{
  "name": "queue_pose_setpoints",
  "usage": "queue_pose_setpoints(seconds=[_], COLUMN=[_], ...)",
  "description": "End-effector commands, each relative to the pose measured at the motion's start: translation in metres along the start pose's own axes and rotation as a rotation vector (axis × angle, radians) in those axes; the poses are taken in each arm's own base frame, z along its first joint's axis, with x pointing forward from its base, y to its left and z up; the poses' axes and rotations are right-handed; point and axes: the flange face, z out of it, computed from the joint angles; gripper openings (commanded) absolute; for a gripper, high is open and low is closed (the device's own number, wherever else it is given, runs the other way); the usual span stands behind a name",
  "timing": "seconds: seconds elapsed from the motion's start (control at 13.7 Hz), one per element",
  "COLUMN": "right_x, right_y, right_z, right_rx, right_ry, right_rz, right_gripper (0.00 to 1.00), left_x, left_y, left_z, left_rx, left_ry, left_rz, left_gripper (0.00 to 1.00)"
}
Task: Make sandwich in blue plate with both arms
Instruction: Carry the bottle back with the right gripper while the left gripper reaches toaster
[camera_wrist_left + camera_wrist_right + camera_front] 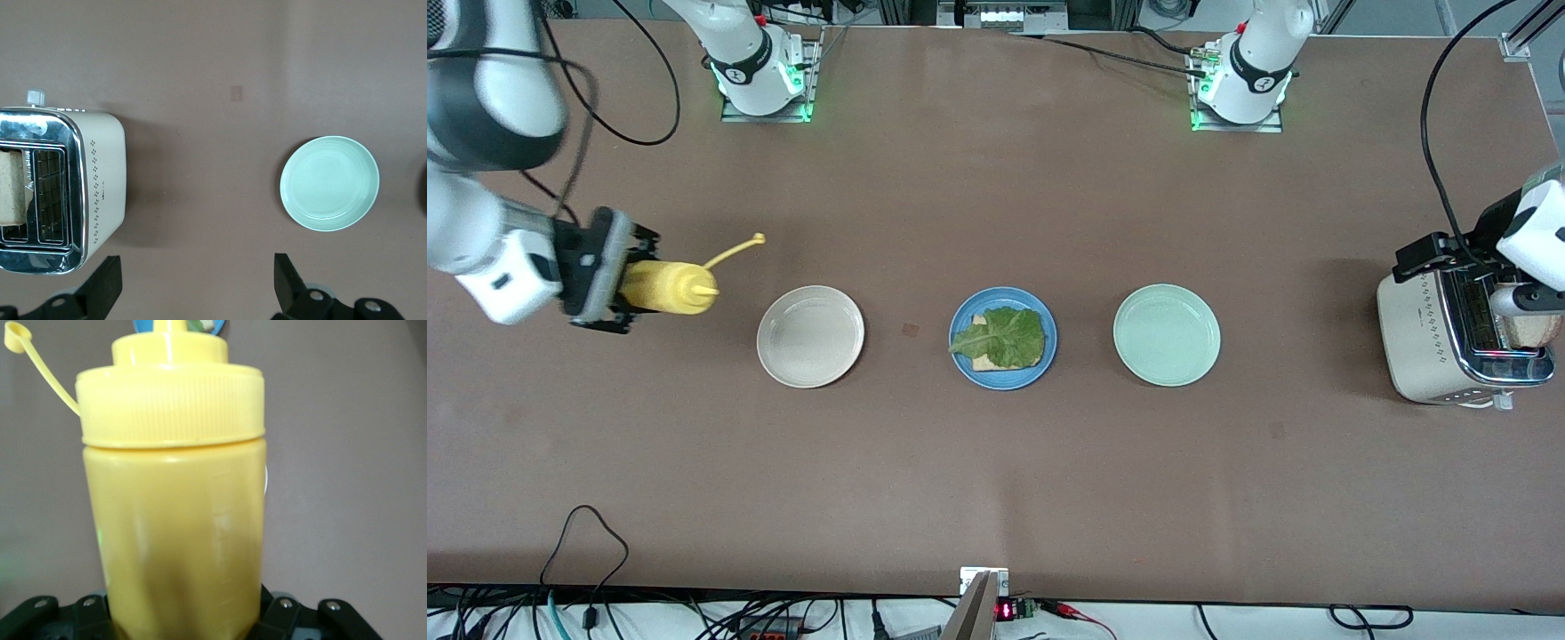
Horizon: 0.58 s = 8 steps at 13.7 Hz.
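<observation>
The blue plate (1048,342) lies mid-table with one bread slice (984,363) on it and a crinkled green lettuce leaf (1007,336) on the slice. A second bread slice (1535,331) stands in a toaster slot; it also shows in the left wrist view (11,188). My left gripper (1436,253) hangs open and empty over the table beside the toaster, its jaws wide apart in the left wrist view (197,283). My right gripper (624,286) is shut on a yellow squeeze bottle (669,287), held sideways in the air with its nozzle toward the cream plate; the bottle fills the right wrist view (177,520).
A cream-white plate (810,336) lies toward the right arm's end and a pale mint-green plate (1167,334) toward the left arm's end, both beside the blue plate. A cream toaster (1427,347) stands at the left arm's end. The bottle's tethered cap (758,238) hangs open.
</observation>
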Motion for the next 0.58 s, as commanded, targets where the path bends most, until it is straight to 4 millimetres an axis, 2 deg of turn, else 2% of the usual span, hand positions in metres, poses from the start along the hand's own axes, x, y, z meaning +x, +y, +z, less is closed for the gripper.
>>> queue_pose_setpoints(seconds=[0.0, 0.07, 0.22, 0.36, 0.51], right_x=[-0.057, -0.076, -0.118, -0.171, -0.214], right_y=[-0.009, -0.012, -0.013, -0.013, -0.013], right_z=[-0.015, -0.018, -0.019, -0.007, 0.011], right_rx=[0.060, 0.073, 0.076, 0.081, 0.090], right_ry=[0.183, 0.251, 0.371, 0.475, 0.552], right_rz=[-0.051, -0.080, -0.110, -0.136, -0.164], right_gripper=[0.00, 0.00, 0.00, 0.00, 0.00], left_x=[0.017, 0.022, 0.027, 0.029, 0.033], left_y=[-0.034, -0.061, -0.100, -0.136, -0.168], left_z=[0.026, 0.029, 0.048, 0.068, 0.079], left_rx=[0.047, 0.051, 0.033, 0.013, 0.010], left_ry=[-0.006, 0.019, 0.000, -0.029, -0.038], left_rz=[-0.016, -0.053, 0.012, 0.072, 0.061], left_gripper=[1.00, 1.00, 1.00, 1.00, 1.00])
